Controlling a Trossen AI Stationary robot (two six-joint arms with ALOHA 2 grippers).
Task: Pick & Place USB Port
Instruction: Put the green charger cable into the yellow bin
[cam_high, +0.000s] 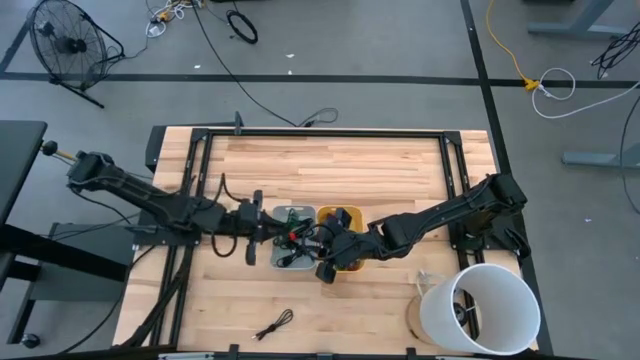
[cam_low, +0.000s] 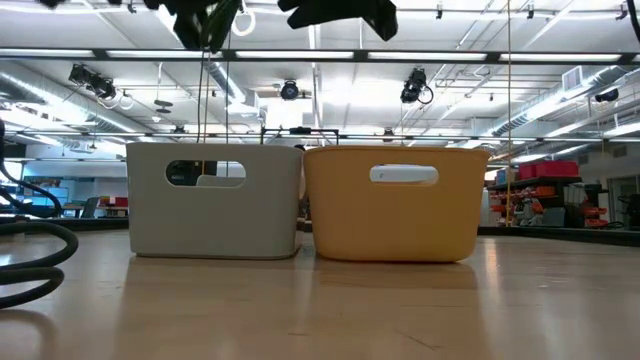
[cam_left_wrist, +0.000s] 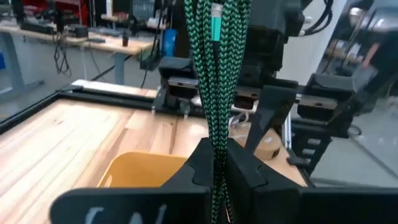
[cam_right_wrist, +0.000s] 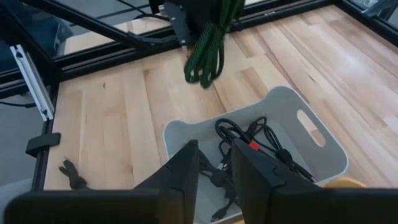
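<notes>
Your left gripper (cam_left_wrist: 217, 174) is clamped on the green cable (cam_left_wrist: 216, 74), dangling it above the grey bin (cam_right_wrist: 261, 155). Right gripper (cam_right_wrist: 214, 174) hovers over that bin too, fingers slightly apart, holding nothing. Yellow bin (cam_low: 395, 205) touches it.

Two bins (cam_high: 290, 250) (cam_high: 345, 262) touch side by side mid-table, cables (cam_right_wrist: 255, 146) in the left one.
</notes>
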